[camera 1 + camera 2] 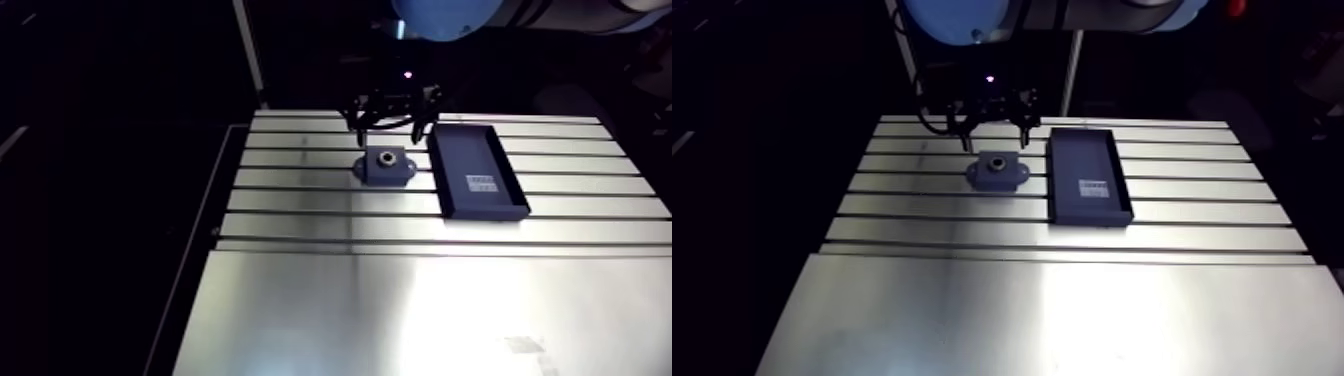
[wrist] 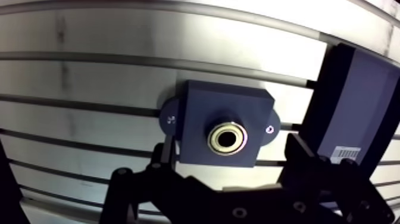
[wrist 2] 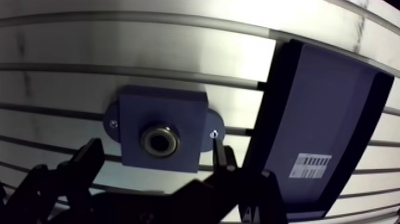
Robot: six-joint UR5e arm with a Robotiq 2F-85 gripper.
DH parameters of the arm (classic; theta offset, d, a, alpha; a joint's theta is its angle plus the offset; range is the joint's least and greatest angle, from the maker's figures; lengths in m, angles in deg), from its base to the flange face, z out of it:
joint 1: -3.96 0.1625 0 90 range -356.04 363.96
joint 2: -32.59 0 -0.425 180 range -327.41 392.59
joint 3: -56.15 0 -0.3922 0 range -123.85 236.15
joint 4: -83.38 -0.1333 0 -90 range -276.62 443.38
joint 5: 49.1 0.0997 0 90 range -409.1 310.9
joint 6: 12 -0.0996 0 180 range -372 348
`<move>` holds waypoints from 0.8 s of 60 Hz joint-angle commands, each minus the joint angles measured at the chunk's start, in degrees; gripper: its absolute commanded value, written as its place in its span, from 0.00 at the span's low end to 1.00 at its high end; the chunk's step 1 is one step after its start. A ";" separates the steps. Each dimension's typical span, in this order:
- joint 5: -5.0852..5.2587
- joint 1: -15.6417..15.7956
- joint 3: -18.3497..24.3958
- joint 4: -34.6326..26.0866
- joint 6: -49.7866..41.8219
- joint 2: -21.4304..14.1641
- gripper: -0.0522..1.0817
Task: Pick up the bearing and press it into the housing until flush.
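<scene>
Arm view, table point(image 1: 400, 300): slotted aluminium top; the work lies on its far half
Arm view, housing point(image 1: 384, 168): dark block with a rounded ear at each side, lying flat on the table
Arm view, bearing point(image 1: 385, 158): a small ring set in the middle of the housing top
Arm view, tray point(image 1: 470, 150): dark, shallow and rectangular, just beside the housing and not touching it; a white label point(image 1: 482, 184) lies on its floor near one end
Arm view, my gripper point(image 1: 393, 128): hangs over the far edge of the housing, clear of the tray
Wrist view, my fingers point(image 2: 169, 150): spread wide, further apart than the housing block is wide, with nothing held between them
Wrist view, finger position: one tip lies by each ear of the housing; I cannot tell whether either tip touches it
Wrist view, bearing seat: the metal ring sits inside the bore at the centre of the housing face; I cannot tell whether it is level with that face
Wrist view, ears: each carries a small screw point(image 2: 270, 128)
Wrist view, tray position: beside one of my fingers, with the label at its near end
</scene>
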 commanded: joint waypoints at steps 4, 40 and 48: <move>-0.03 0.18 2.24 -4.28 -1.78 -2.13 0.05; 0.05 0.01 1.55 -3.86 -4.60 -1.70 0.99; 0.20 0.02 1.47 -3.77 -4.86 -1.43 0.99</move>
